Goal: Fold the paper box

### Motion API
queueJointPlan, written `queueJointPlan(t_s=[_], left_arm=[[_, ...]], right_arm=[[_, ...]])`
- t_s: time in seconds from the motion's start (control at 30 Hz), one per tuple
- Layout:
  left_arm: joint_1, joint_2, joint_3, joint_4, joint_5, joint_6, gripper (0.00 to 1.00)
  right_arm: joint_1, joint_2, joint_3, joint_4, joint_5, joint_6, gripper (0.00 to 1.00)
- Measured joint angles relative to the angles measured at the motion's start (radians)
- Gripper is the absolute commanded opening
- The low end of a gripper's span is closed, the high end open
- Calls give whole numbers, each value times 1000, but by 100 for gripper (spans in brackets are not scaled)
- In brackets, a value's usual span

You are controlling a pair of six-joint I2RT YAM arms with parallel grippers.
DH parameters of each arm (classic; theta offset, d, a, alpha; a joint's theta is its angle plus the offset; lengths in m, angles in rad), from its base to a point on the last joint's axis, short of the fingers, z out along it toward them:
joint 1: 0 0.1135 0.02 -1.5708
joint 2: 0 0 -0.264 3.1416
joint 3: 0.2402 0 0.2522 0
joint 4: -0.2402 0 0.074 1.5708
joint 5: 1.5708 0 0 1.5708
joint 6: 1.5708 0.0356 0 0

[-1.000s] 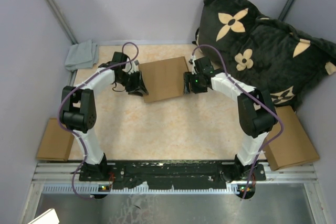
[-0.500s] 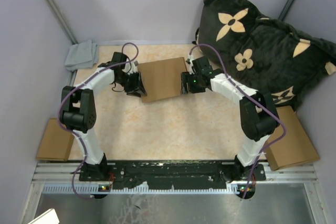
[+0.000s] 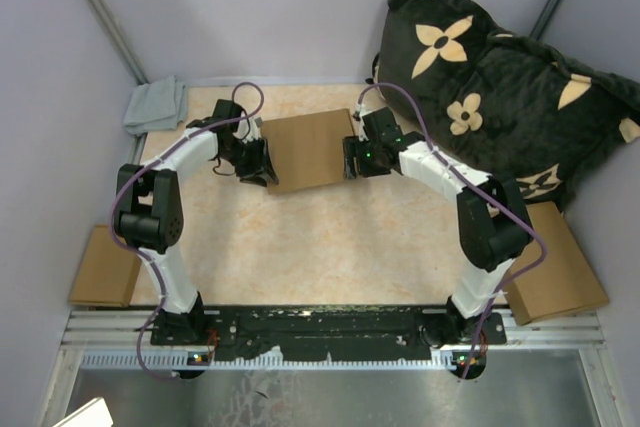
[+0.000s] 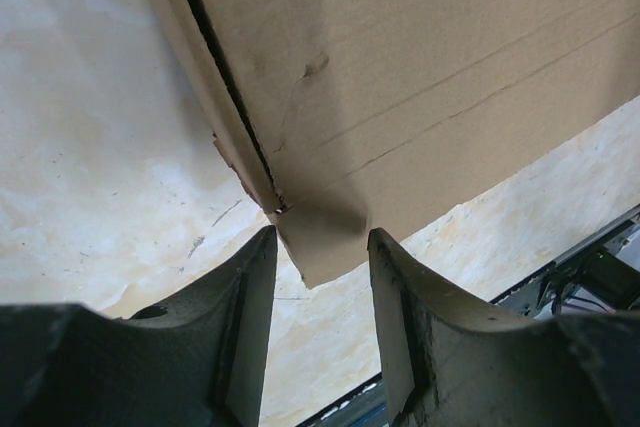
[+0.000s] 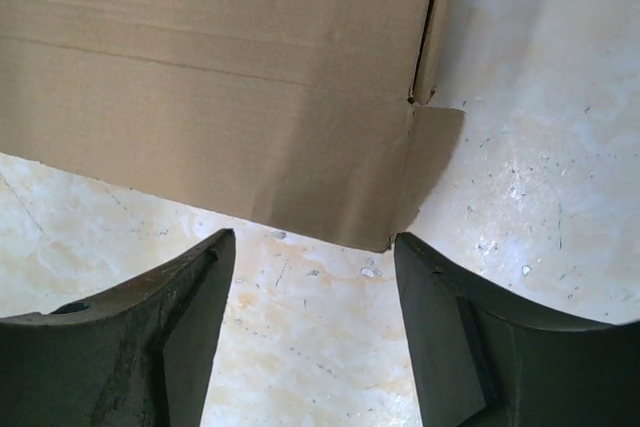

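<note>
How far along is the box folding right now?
Mostly done: the paper box already sits as a closed, shallow box. In hand: the left end effector, partly closed, grips a protruding corner tab; the right end effector, open, faces another tab on the opposite side. Left, probably: pressing those tabs in.

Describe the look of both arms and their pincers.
The left arm and right arm have white tubular links with bulky black joints. A purple cable loops along each. A small green light shows near the right wrist. The left pincer and right pincer have dark, smooth fingers with tapering, curved tips.
</note>
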Motion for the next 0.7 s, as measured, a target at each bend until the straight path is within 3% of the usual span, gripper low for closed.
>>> queueJointPlan(t_s=[0.7], left_arm=[[0, -2, 0, -6, -1, 2, 48]], right_arm=[[0, 70, 7, 31, 4, -5, 67]])
